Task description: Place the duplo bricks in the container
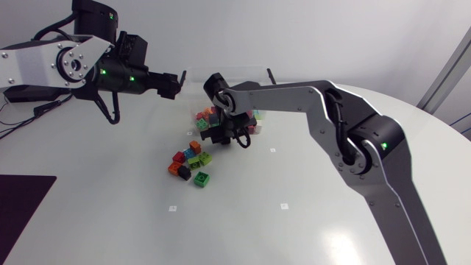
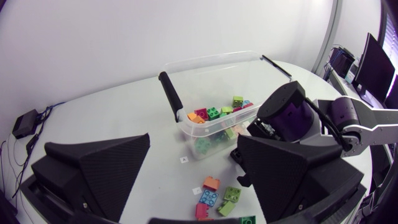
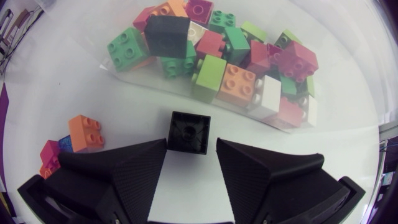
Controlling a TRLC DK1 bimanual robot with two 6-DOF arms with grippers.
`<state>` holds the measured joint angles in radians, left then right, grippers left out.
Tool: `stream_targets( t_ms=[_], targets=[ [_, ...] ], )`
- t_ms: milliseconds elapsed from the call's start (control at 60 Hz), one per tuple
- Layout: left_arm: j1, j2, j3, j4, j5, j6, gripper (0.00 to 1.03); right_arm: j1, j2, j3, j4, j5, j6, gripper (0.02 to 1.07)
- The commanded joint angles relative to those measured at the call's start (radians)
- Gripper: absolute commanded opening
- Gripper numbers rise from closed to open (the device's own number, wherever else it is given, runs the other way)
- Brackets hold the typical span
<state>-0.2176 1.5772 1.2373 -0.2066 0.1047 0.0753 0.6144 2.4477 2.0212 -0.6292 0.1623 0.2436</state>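
A clear plastic container at the table's far side holds several mixed-colour duplo bricks. A loose pile of bricks lies on the table in front of it. My right gripper hangs low just before the container's near wall, above the pile's far end. It is shut on a small black brick, held at its fingertips. My left gripper hovers open and empty beside the container's left end; the container lies ahead of it.
Beside the right gripper lie an orange brick and a magenta one. The left wrist view shows orange, blue and green bricks near the box. A dark mat covers the front left corner.
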Motion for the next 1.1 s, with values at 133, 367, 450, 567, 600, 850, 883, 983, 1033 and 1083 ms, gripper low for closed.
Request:
stream_targets(
  t_ms=[133,367,450,567,600,850,883,983,1033,1083],
  targets=[
    [0.004,-0.043,-0.045,0.009,0.010,0.000,0.98,0.002,0.033,0.027,-0.024,0.013,0.025,0.58],
    [0.009,-0.059,-0.078,0.018,0.010,0.001,0.98,0.008,0.025,0.013,-0.017,0.013,0.026,0.58],
    [0.009,-0.065,-0.081,0.018,0.010,0.001,0.98,0.008,0.027,0.014,-0.013,0.013,0.026,0.55],
    [0.009,-0.075,-0.085,0.018,0.010,0.001,0.98,0.010,0.033,0.025,-0.021,0.013,0.023,0.53],
    [0.009,-0.077,-0.085,0.018,0.010,0.001,0.98,0.010,0.033,0.025,-0.021,0.013,0.023,0.52],
    [0.011,-0.088,-0.104,0.021,0.010,0.003,0.98,0.008,0.043,0.037,-0.033,0.005,0.020,0.43],
    [0.011,-0.089,-0.104,0.021,0.010,0.003,0.98,0.008,0.042,0.034,-0.035,0.002,0.020,0.43],
    [0.012,-0.097,-0.108,0.021,0.010,0.006,0.98,0.008,0.020,-0.004,-0.026,-0.001,0.022,0.43],
    [0.012,-0.100,-0.114,0.021,0.010,0.006,0.98,0.010,0.005,-0.029,-0.017,-0.006,0.022,0.43],
    [0.012,-0.102,-0.119,0.021,0.009,0.007,0.98,0.010,-0.012,-0.059,-0.003,-0.009,0.023,0.43]
  ],
)
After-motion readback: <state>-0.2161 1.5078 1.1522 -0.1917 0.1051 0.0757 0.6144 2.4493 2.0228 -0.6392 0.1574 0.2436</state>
